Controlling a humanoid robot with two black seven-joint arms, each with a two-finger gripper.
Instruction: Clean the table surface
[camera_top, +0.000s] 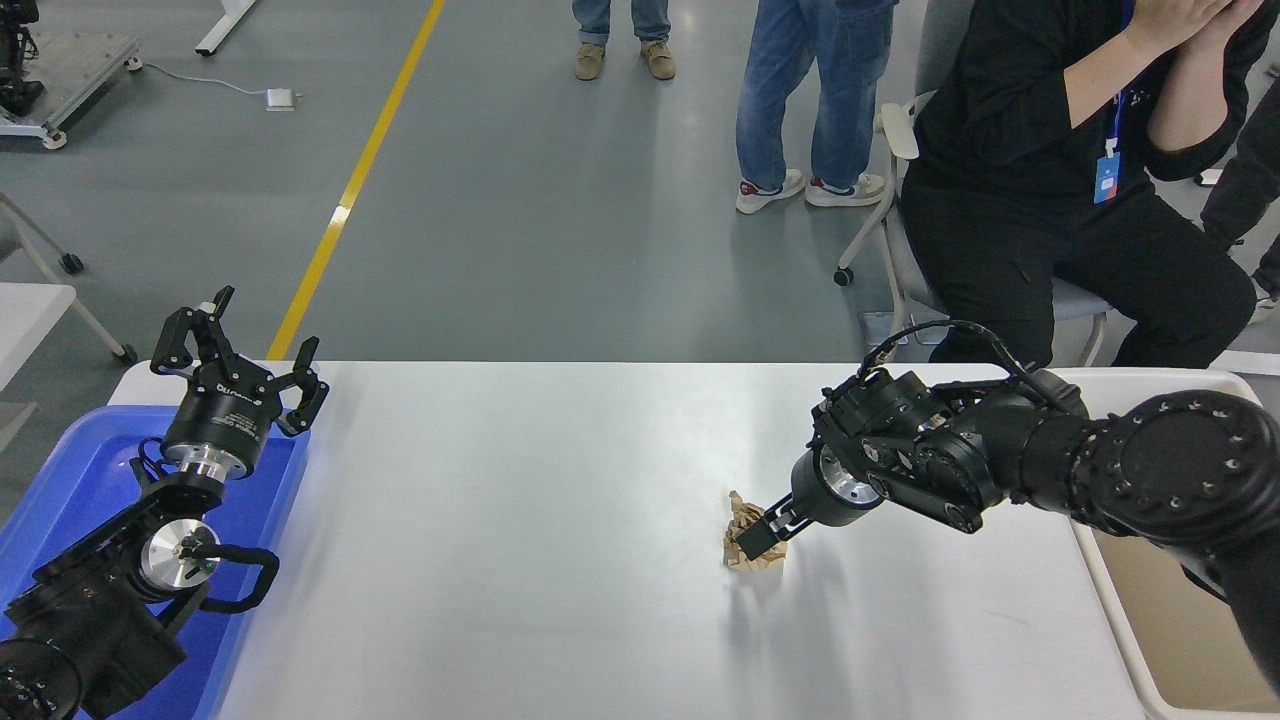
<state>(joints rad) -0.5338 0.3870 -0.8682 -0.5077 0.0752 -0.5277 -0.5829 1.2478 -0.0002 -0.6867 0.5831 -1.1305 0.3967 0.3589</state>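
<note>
A crumpled brown paper ball (738, 514) lies on the white table surface (520, 580), right of centre. My right gripper (753, 543) comes in from the right and is down on the ball's right side, its black tip overlapping the paper. The paper hides how the jaws stand. The ball rests on the table. My left gripper (238, 338) is parked open at the far left corner, above the blue tray.
A blue plastic tray (70, 480) sits at the table's left end under the left arm. A beige bin (1105, 590) stands off the right edge. A seated person in black (1010, 150) is behind the far right corner, and others stand beyond.
</note>
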